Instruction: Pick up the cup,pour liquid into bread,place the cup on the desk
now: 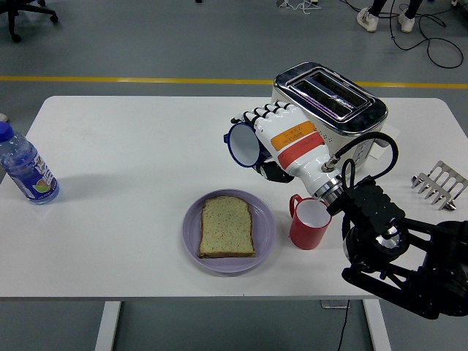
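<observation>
Blue cup [243,143] — white inside, tipped sideways — in right robot hand [274,139]

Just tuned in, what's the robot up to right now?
The right hand holds the blue cup in the air, tipped on its side with the mouth facing left, above the table between the toaster and the purple plate. The bread slice lies on that plate, below and slightly left of the cup. A red mug stands beside the plate, and a water bottle at the far left. No liquid is visible.
</observation>
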Controlling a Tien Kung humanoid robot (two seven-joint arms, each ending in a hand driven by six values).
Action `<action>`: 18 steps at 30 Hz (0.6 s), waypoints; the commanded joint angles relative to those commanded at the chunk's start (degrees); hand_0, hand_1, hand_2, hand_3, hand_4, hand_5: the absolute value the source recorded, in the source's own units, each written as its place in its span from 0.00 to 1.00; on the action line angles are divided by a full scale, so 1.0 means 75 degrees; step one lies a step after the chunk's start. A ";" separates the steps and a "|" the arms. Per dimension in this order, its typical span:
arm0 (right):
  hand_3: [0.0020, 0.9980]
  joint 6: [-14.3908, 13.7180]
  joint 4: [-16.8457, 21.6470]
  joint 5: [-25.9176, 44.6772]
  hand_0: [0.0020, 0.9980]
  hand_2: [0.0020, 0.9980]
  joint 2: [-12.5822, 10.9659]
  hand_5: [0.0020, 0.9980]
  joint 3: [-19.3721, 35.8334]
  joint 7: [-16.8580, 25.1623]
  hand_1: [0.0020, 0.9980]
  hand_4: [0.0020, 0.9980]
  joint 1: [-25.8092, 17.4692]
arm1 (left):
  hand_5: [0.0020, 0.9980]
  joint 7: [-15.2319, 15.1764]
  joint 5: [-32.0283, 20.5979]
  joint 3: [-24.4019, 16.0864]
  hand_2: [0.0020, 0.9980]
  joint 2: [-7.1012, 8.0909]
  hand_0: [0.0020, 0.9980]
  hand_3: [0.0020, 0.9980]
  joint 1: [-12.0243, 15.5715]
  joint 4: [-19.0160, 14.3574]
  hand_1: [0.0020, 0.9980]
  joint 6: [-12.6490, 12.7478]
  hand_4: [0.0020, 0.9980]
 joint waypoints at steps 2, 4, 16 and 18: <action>0.56 -0.0042 -0.0065 -0.0104 0.31 0.49 0.0015 0.00 -0.0097 -0.0041 0.31 0.69 0.0043 | 0.83 0.0000 0.0000 -0.0010 0.66 -0.0001 0.64 0.56 0.0001 -0.0001 0.65 0.0000 0.32; 0.56 -0.0129 -0.0162 -0.0331 0.31 0.49 0.0024 0.00 -0.0236 -0.0167 0.31 0.69 0.0125 | 0.83 -0.0002 0.0002 -0.0022 0.66 -0.0003 0.64 0.56 -0.0004 -0.0002 0.65 0.0001 0.32; 0.56 -0.0118 -0.0404 -0.0514 0.33 0.50 -0.0032 0.00 -0.0845 -0.0705 0.34 0.68 0.0528 | 0.84 -0.0004 0.0000 -0.0049 0.66 0.0001 0.64 0.56 -0.0030 -0.0003 0.65 0.0002 0.33; 0.56 -0.0137 -0.0412 -0.0514 0.34 0.51 -0.0024 0.00 -0.0877 -0.0744 0.34 0.67 0.0532 | 0.84 -0.0003 -0.0002 -0.0044 0.66 0.0002 0.64 0.56 -0.0024 -0.0006 0.65 0.0001 0.33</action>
